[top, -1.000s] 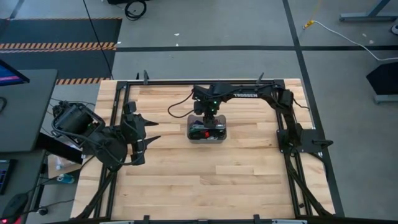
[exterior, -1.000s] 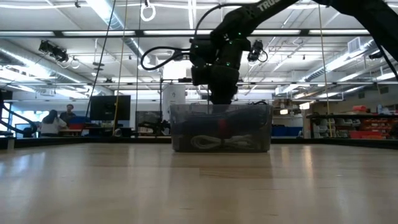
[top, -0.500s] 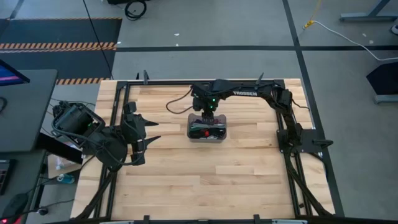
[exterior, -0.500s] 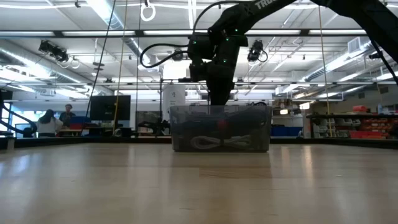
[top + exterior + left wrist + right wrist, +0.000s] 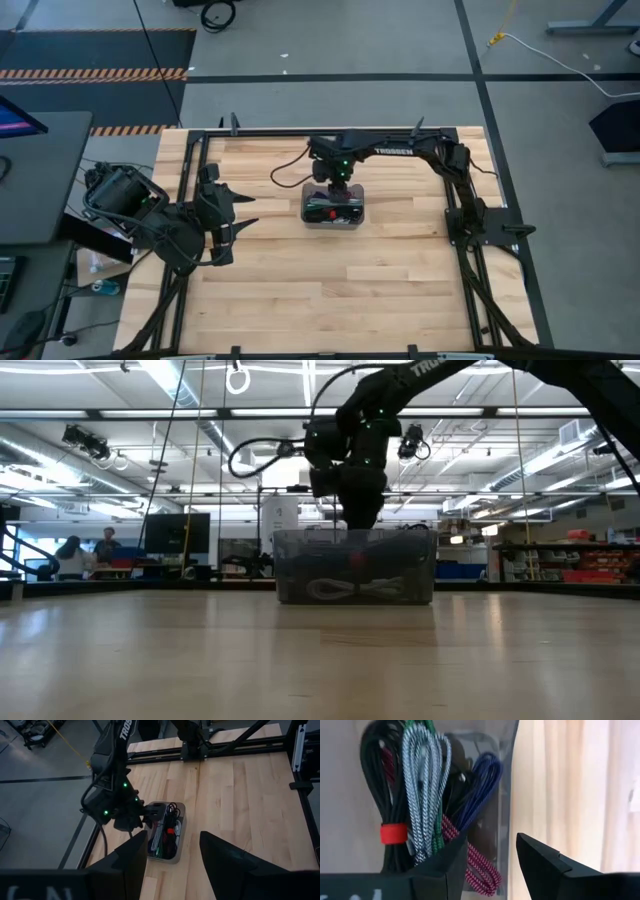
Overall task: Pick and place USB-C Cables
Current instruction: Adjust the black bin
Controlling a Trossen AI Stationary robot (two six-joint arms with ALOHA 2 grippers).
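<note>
The USB-C cables [image 5: 335, 210] lie bundled in a small translucent bin [image 5: 305, 205] at the table's middle. The right wrist view shows a black one with a red tie [image 5: 392, 832], a grey-white braided one [image 5: 420, 780], a green one [image 5: 437, 827], a purple one [image 5: 482, 785] and a maroon one [image 5: 480, 862]. My right gripper [image 5: 491, 840] hangs open over the bin's far end [image 5: 358, 520], pointing steeply down, with nothing between its fingers. My left gripper [image 5: 172, 834] waits open, raised at the table's left [image 5: 240, 210].
The bin's wall [image 5: 400, 565] stands upright on the wooden table [image 5: 300, 280], with bare wood on all sides of it. A black frame [image 5: 460, 200] runs along the table's edges. People sit at desks far off in the room [image 5: 70, 555].
</note>
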